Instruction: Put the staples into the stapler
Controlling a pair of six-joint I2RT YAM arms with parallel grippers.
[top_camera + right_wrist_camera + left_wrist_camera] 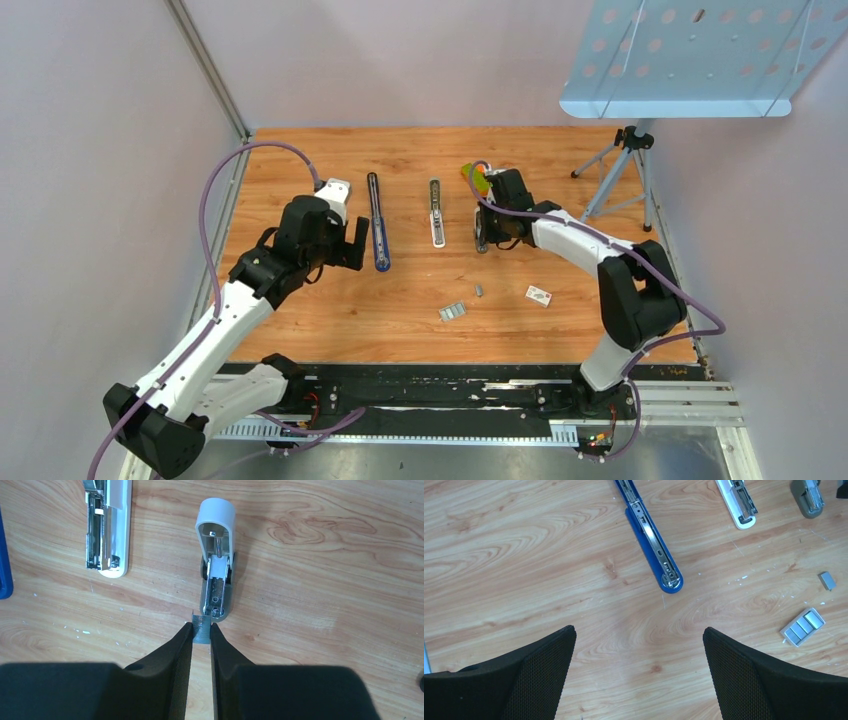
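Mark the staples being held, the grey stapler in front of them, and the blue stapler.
staples (pixel 201 627): right wrist view, exposed ribbed end.
grey stapler (pixel 215 512): right wrist view, rounded end of its opened lid.
blue stapler (pixel 652 542): left wrist view, metal rail at mid-length.

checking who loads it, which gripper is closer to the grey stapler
Right. The right gripper, shut on the staples, is right at the tip of the grey stapler. The left gripper hangs open by the blue stapler, farther off to the side.
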